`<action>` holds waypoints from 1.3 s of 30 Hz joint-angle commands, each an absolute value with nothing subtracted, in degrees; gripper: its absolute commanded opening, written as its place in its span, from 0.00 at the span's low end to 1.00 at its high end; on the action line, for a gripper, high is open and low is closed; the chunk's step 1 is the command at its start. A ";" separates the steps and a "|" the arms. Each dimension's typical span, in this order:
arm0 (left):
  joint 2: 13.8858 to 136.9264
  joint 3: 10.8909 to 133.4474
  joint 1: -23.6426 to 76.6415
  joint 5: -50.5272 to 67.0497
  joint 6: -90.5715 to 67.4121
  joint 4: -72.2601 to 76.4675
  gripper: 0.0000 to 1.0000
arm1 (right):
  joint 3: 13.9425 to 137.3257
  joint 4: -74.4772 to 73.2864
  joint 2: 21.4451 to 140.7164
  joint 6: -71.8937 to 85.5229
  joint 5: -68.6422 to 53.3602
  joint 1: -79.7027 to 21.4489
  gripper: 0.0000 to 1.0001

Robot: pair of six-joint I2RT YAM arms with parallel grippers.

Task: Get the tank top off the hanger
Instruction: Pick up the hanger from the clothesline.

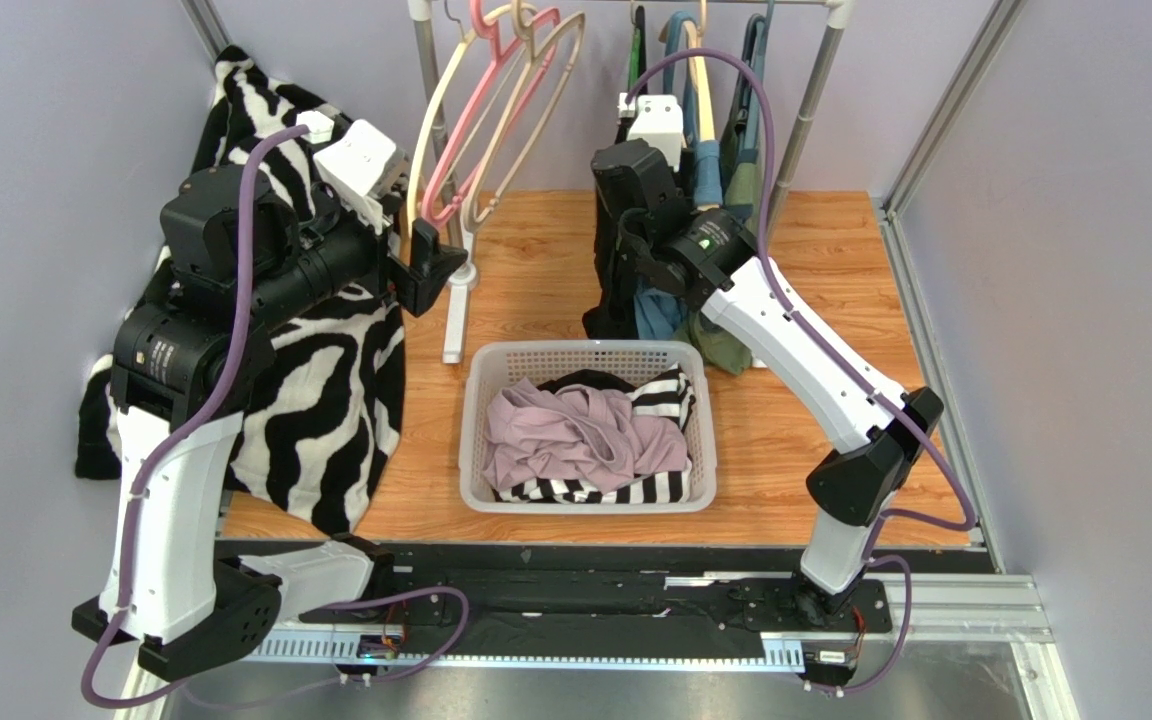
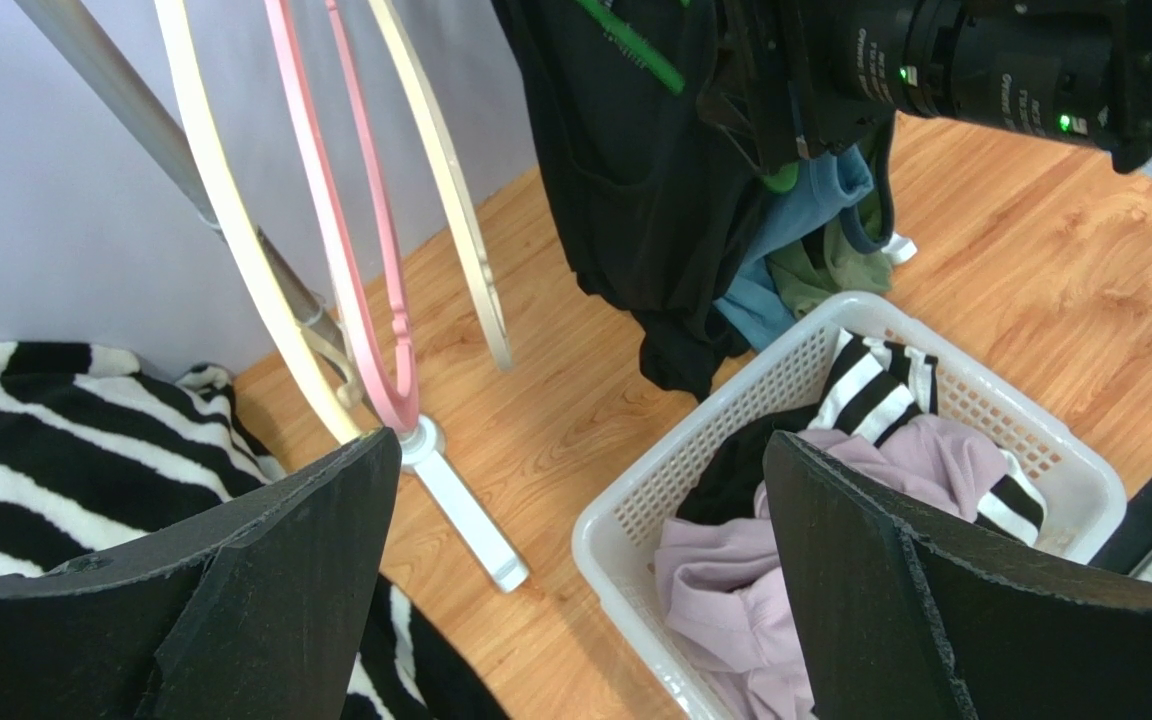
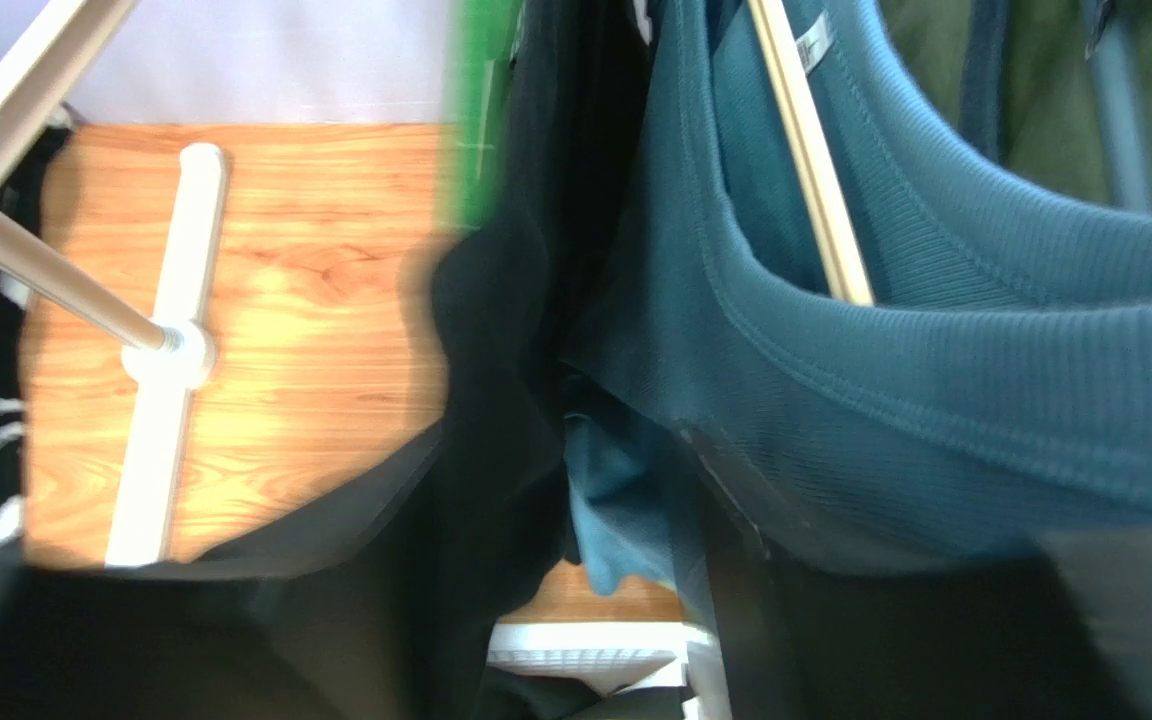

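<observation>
White plastic basket (image 1: 470, 435) at mid surface (image 1: 838, 270), toward near edge: mauve garment (image 1: 575, 428) and black-and-white striped garment (image 1: 597, 488) heaped inside. Teal tank top (image 3: 913, 390) on wooden hanger (image 3: 808, 165), fabric inside right gripper (image 3: 597, 585); pinched or not, impossible to tell. Left gripper (image 2: 582, 495) spread wide, empty.

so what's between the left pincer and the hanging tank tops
Empty cream and pink hangers and the rack's white foot, clear in the top view.
</observation>
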State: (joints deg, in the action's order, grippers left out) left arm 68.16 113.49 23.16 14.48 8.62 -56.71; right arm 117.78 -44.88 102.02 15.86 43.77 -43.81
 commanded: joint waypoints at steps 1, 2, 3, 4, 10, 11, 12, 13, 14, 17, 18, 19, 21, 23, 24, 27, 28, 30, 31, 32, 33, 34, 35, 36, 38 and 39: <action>66.88 112.33 23.20 14.68 9.76 -54.49 0.99 | 116.90 -40.43 99.76 16.26 39.82 -41.58 0.44; 66.88 112.15 23.20 14.68 9.76 -54.49 0.99 | 116.63 -40.43 99.67 16.09 39.21 -41.22 0.39; 66.97 112.06 23.20 14.76 9.84 -54.41 0.99 | 116.37 -40.26 99.58 15.56 38.42 -40.79 0.32; 66.89 112.15 23.20 14.77 9.84 -54.49 0.99 | 116.02 -40.08 99.32 15.21 38.15 -40.69 0.29; 67.15 111.71 23.20 15.47 9.75 -54.49 0.99 | 110.58 -34.82 95.72 9.34 35.34 -40.17 0.00; 67.24 111.53 23.20 15.47 9.67 -54.49 0.99 | 109.44 -31.41 93.97 7.92 34.72 -40.17 0.00; 67.15 111.45 23.29 15.47 9.75 -54.49 0.99 | 107.94 -29.46 93.17 6.69 33.93 -40.17 0.00; 67.06 111.27 23.20 15.47 9.84 -54.58 0.99 | 105.49 -25.35 92.29 4.24 33.84 -40.17 0.00; 67.06 111.27 23.20 15.38 9.84 -54.49 0.99 | 104.60 -23.83 91.59 3.09 33.84 -40.17 0.00; 66.71 111.09 23.20 15.21 10.02 -54.58 0.99 | 105.20 -20.92 91.05 0.18 34.28 -39.99 0.00; 66.62 111.01 23.20 15.12 10.02 -54.58 0.99 | 105.81 -20.48 91.32 -2.00 34.45 -39.90 0.00; 66.53 110.92 23.20 15.03 10.02 -54.58 0.99 | 107.13 -19.61 91.32 -2.72 34.37 -39.90 0.00; 66.45 110.74 23.20 14.94 10.11 -54.58 0.99 | 108.62 -18.73 91.49 -4.39 33.84 -39.90 0.00; 66.45 110.65 23.20 15.03 10.02 -54.58 0.99 | 111.16 -18.28 91.76 -5.09 33.31 -39.90 0.00; 66.36 110.57 23.20 15.12 10.19 -54.49 0.99 | 111.88 -18.37 91.84 -5.18 32.88 -39.90 0.00; 66.36 110.57 23.20 14.68 10.20 -54.58 0.99 | 113.03 -19.60 91.85 -4.58 31.91 -39.90 0.00; 66.27 110.65 23.20 14.59 10.37 -54.49 0.99 | 112.42 -20.03 91.50 -4.14 31.64 -39.90 0.00; 66.18 110.48 23.29 14.50 10.28 -54.58 0.99 | 109.10 -20.04 89.74 -2.56 31.12 -39.90 0.00; 65.92 110.39 23.29 14.50 10.37 -54.58 0.99 | 107.77 -20.65 88.95 -1.77 30.85 -39.90 0.00; 65.83 110.22 23.29 14.50 10.46 -54.58 0.99 | 106.36 -21.09 87.12 -0.80 30.33 -39.99 0.00; 65.83 110.13 23.20 14.41 10.55 -54.58 0.99 | 102.69 -21.35 86.06 -0.36 28.67 -39.90 0.00; 65.74 110.13 23.20 14.33 10.72 -54.58 0.99 | 100.92 -22.23 85.00 2.17 27.61 -39.82 0.00; 65.66 110.13 23.20 14.33 10.72 -54.58 0.99 | 98.64 -22.50 82.29 2.98 25.51 -39.90 0.00; 65.57 109.95 23.29 14.33 10.81 -54.58 0.99 | 96.70 -22.94 80.96 3.42 24.18 -39.99 0.00; 65.48 109.95 23.20 14.15 10.90 -54.58 0.99 | 91.33 -24.16 78.15 4.39 21.55 -39.99 0.00; 65.57 110.04 23.29 14.15 10.90 -54.58 0.99 | 89.93 -24.69 75.26 4.66 18.92 -40.08 0.00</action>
State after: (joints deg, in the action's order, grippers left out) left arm 66.54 110.15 23.16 14.46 9.58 -56.29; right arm 94.13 -27.24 83.74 1.17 25.98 -40.03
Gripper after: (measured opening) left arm 0.989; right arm 0.056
